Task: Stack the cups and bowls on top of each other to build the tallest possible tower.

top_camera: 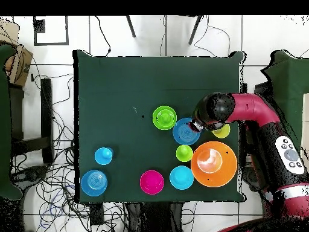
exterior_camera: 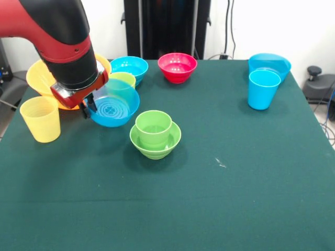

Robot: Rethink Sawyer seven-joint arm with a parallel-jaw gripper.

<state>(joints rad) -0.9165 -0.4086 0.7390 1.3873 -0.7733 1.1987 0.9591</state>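
My gripper (exterior_camera: 90, 106) is shut on the rim of a blue bowl (exterior_camera: 113, 109) and holds it tilted, just left of the tower (exterior_camera: 155, 135). The tower is a green cup standing in a small green bowl. In the overhead view the gripper (top_camera: 195, 126) and the held blue bowl (top_camera: 184, 132) sit right beside the tower (top_camera: 164, 118). A pale yellow cup (exterior_camera: 41, 119) stands at the left. A yellow-green cup (exterior_camera: 124, 79) is behind the held bowl. A sky blue cup (exterior_camera: 263, 89) stands at the right.
A large yellow-orange bowl (exterior_camera: 35, 78) sits partly hidden behind the arm. A small blue bowl (exterior_camera: 130, 67) and a red bowl (exterior_camera: 177, 67) stand at the far edge. Another blue bowl (exterior_camera: 270, 63) is behind the sky blue cup.
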